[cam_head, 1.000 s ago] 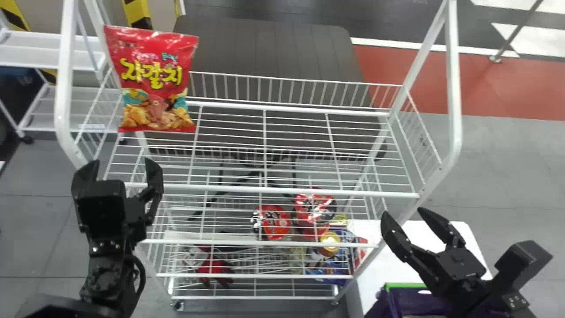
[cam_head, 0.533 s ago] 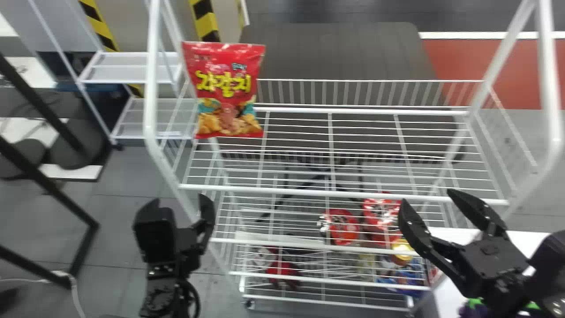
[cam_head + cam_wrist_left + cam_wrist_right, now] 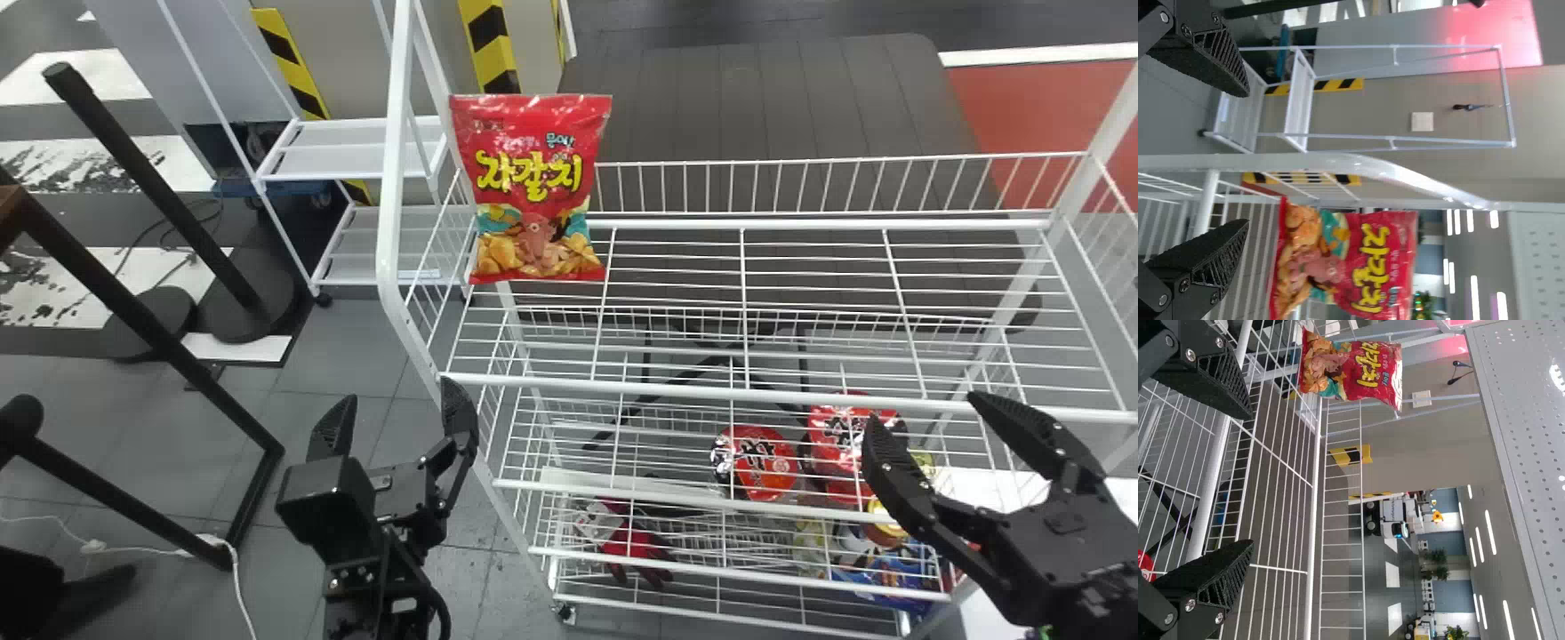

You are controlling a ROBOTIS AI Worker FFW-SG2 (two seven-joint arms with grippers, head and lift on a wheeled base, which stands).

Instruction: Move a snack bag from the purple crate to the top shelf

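Observation:
A red snack bag (image 3: 535, 188) stands upright on the top shelf (image 3: 800, 276) of the white wire rack, at its left end near the back. My left gripper (image 3: 396, 427) is open in front of the rack's left post, with nothing between its fingers. Farther right, my right gripper (image 3: 933, 427) is open and empty before the shelf's front edge. In the left wrist view the snack bag (image 3: 1345, 263) stands beyond my left gripper (image 3: 1245, 160). The right wrist view has the bag (image 3: 1351, 370) beyond my right gripper (image 3: 1251, 480).
Red round packages (image 3: 756, 462) and other goods lie on the lower shelves. A white table (image 3: 987, 484) is behind my right gripper. Black stands (image 3: 142, 320) and a smaller white rack (image 3: 356, 147) are to the left.
The rack, bag and floor have shifted right in the head view. Both grippers sit farther right in that view too, staying open. The bag remains at the shelf's left end.

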